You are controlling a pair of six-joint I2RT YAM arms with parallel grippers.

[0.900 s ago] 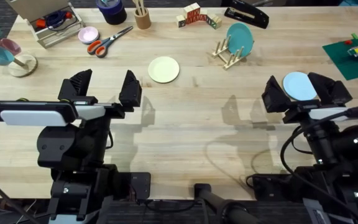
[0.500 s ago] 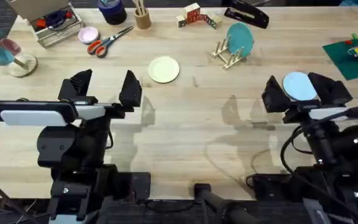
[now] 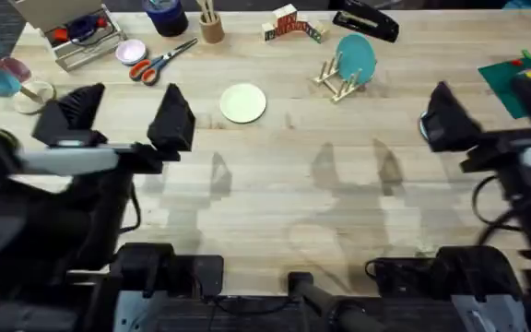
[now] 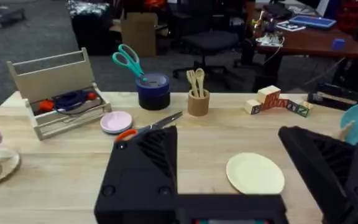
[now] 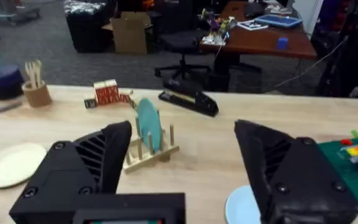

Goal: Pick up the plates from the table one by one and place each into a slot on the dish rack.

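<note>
Overhead, the left gripper (image 3: pixel 116 114) hangs above the wooden table (image 3: pixel 275 184) on its left side, black fingers spread wide with nothing between them. The right gripper (image 3: pixel 482 111) hangs over the table's right side, also raised; its jaws stand wide apart and empty, as its wrist view makes plain.

The cream-yellow plate (image 3: pixel 243 102) lies flat on the table, mid-back, just ahead and to the right of the left gripper; it is a small smooth round disc with a shallow rim. In the right wrist view the pale sky-blue plate (image 5: pixel 244 205) lies flat on the planks beneath the right gripper, partly hidden by one finger. That makes two plates lying on the table.

The dish rack (image 3: pixel 337 81), light wood with upright dowel pegs on a low base, stands towards the back, right of the cream-yellow plate. One darker teal plate (image 3: pixel 355 55) stands on edge in it.

Further back lie one black stapler (image 3: pixel 365 25), orange-handled scissors (image 3: pixel 161 60), one small pink dish (image 3: pixel 131 51) and a wooden tray (image 3: pixel 72 29) of coloured items.
</note>
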